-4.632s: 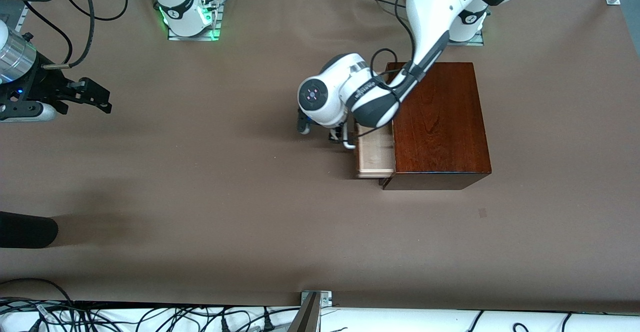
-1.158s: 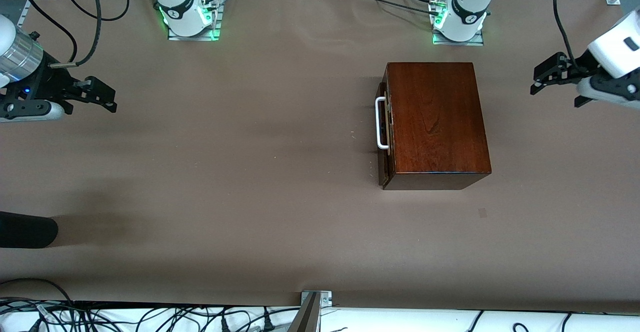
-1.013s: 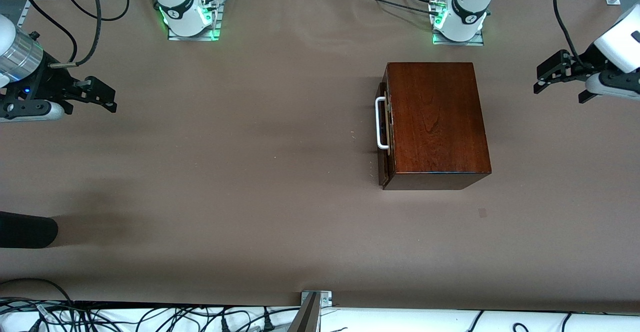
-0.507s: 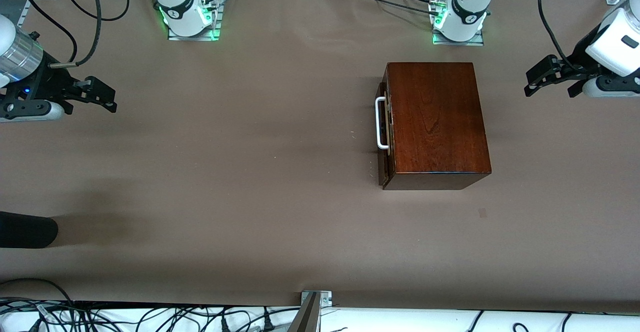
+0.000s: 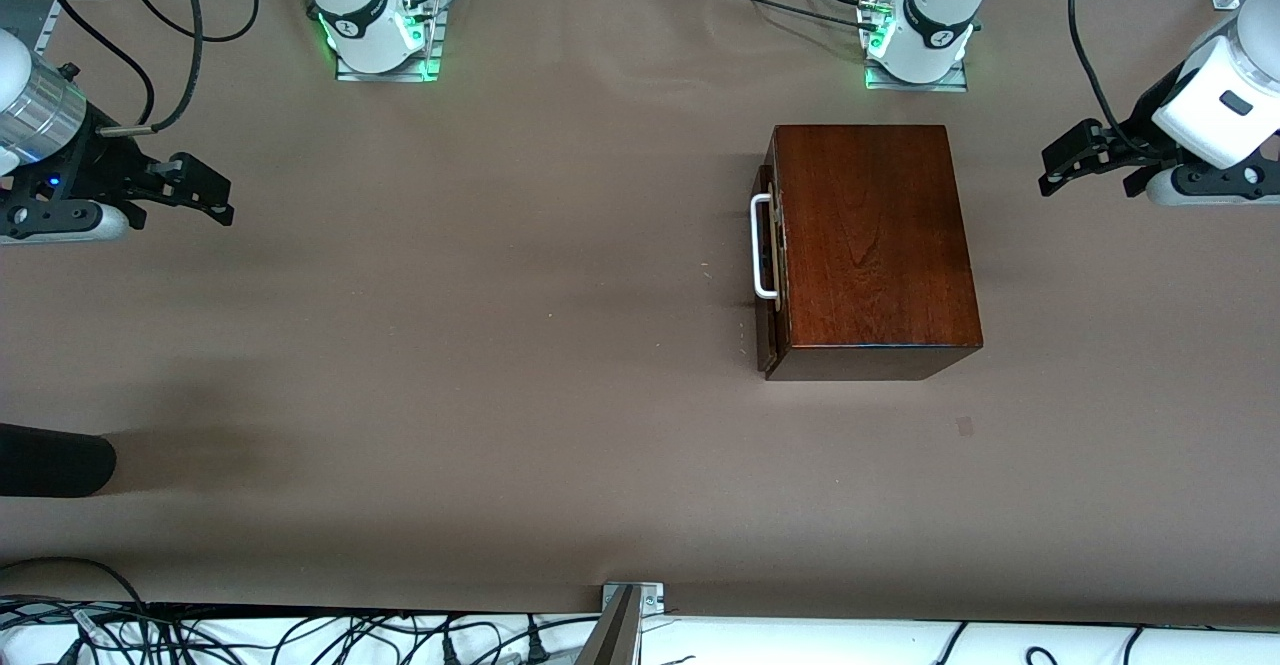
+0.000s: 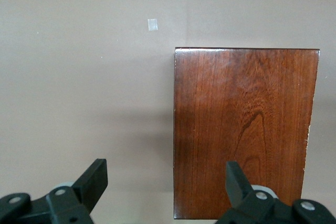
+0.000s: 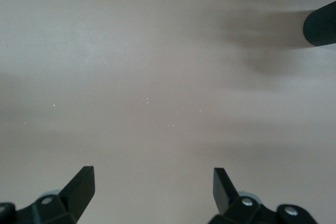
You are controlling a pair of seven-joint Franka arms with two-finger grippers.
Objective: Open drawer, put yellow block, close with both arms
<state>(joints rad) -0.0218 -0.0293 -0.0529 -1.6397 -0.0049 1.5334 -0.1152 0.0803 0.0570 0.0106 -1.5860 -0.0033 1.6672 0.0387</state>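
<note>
The mahogany box (image 5: 870, 245) stands on the table toward the left arm's end. Its drawer (image 5: 769, 335) is pushed in, with the white bar handle (image 5: 762, 247) on the front that faces the right arm's end. The yellow block is not in view. My left gripper (image 5: 1085, 185) is open and empty, up in the air past the box at the left arm's end of the table. The left wrist view shows it (image 6: 165, 166) looking down on the box top (image 6: 244, 129). My right gripper (image 5: 178, 217) waits open and empty over bare table at the right arm's end (image 7: 152, 174).
A black rounded object (image 5: 50, 460) juts over the table edge at the right arm's end, nearer the front camera; it also shows in the right wrist view (image 7: 321, 24). A small pale mark (image 5: 965, 426) lies on the brown table cover (image 5: 500, 345) near the box.
Earlier the left gripper was at the handle with the drawer pulled out. The drawer is now shut and the left arm has drawn back to its end of the table. The right arm has not moved.
</note>
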